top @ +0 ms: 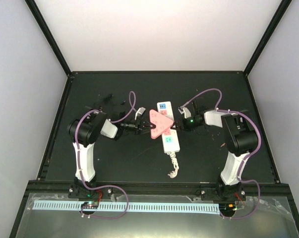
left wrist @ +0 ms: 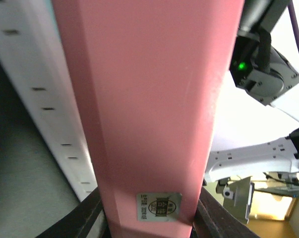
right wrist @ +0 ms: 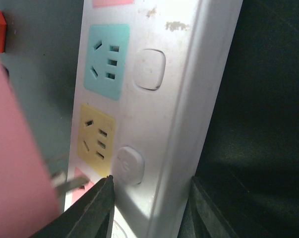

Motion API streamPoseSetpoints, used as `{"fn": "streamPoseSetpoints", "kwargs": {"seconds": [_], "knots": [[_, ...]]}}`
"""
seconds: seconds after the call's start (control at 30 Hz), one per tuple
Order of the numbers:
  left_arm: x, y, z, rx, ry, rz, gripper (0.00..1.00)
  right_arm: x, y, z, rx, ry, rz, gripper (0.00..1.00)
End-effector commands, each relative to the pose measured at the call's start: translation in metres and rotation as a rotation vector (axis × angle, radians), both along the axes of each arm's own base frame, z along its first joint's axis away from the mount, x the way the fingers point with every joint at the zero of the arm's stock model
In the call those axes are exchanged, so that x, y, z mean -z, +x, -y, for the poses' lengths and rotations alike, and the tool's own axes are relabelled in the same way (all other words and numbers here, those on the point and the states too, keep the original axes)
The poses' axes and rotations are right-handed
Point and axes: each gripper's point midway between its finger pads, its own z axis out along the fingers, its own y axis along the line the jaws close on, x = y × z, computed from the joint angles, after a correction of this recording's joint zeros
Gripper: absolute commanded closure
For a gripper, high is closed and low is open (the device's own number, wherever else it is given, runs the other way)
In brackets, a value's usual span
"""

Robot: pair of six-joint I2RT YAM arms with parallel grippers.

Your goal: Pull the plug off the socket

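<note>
The left gripper (top: 141,128) is pinching the pink plug (top: 159,123) from the left. The right gripper (top: 178,127) is squeezing the socket (top: 170,143), which is lying near-to-far on the table (top: 89,163). The plug is poking out toward the left.

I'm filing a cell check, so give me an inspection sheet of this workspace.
Surface: black tabletop, matte, mostly bare.
Job's things: white power strip lies flat; pink plug over its middle, metal prongs showing between the two.
Clutter: small dark scraps at the back left, too small to identify.
Grippers: left claw shut on the plug; right claw shut across the power strip.
Cables: purple cables along both arms; bundled white cord at the strip's near end.
Surroundings: white walls, black frame.
</note>
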Motion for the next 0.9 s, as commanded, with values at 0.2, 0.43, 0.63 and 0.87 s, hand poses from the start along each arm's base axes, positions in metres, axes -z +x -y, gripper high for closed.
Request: {"fn": "streamPoseSetpoints", "kwargs": {"seconds": [0.2,0.43,0.63,0.87], "knots": [[-0.044,-0.018,0.007,0.095,-0.053,0.225,0.98,0.045,-0.006,0.019,0.040,-0.163,-0.050,0.57],[-0.061,-0.022,0.004,0.105,-0.035,0.298,0.98,0.041,-0.005,0.018,0.033,-0.155,-0.037,0.54],[-0.077,-0.030,-0.003,0.096,0.012,0.416,0.99,0.021,0.002,0.013,0.033,-0.118,0.008,0.50],[-0.097,-0.027,-0.009,0.081,0.067,0.532,0.98,-0.016,0.006,-0.002,-0.002,-0.010,0.069,0.44]]}}
